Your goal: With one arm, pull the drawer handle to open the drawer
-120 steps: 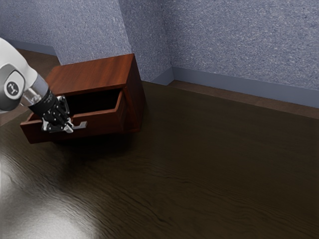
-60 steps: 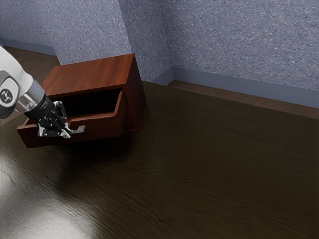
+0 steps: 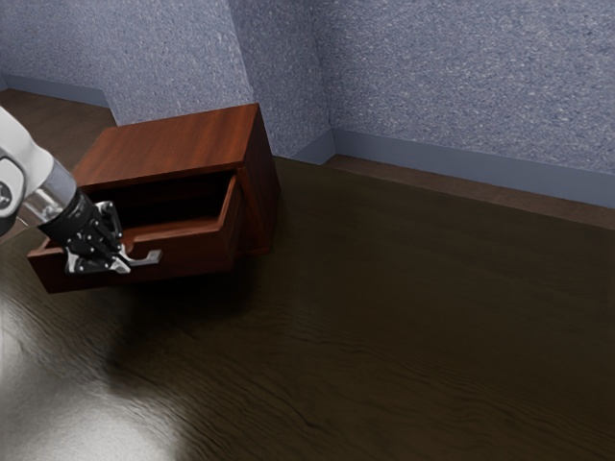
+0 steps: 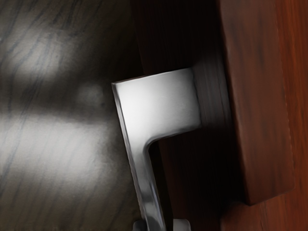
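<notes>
Blue-grey speckled wall [image 3: 461, 67] backs a dark, glossy wooden surface [image 3: 384, 336], and on it, toward the exterior view's left, stands a reddish-brown cabinet [image 3: 173, 144]. Its drawer [image 3: 192, 245] is already partly out, with a dark gap showing between the drawer front and the cabinet body.

Your arm [image 3: 29, 182] comes in from the exterior view's left. The end effector [image 3: 96, 254] sits at the drawer front, narrowed and clamped on the metal handle [image 3: 142, 257]. In the wrist view the handle [image 4: 159, 110] reads as a flat silver bar with a bent leg joining the wood, and the bar runs down between the fingertips.

Expect the handle to be rigid and smooth, so it could slip through the pads if you pull at an angle. Your best grip looks to be on the straight bar, away from the bent leg, where both pads lie flat. The drawer itself looks like solid wood. Judge it as stiff and fairly heavy, sliding only along its runners.

The handle's long axis runs along the drawer front, roughly across the exterior view. The drawer front faces the lower left of that view, away from the cabinet. Pull squarely that way, at right angles to the bar, and you should avoid binding the drawer sideways.
</notes>
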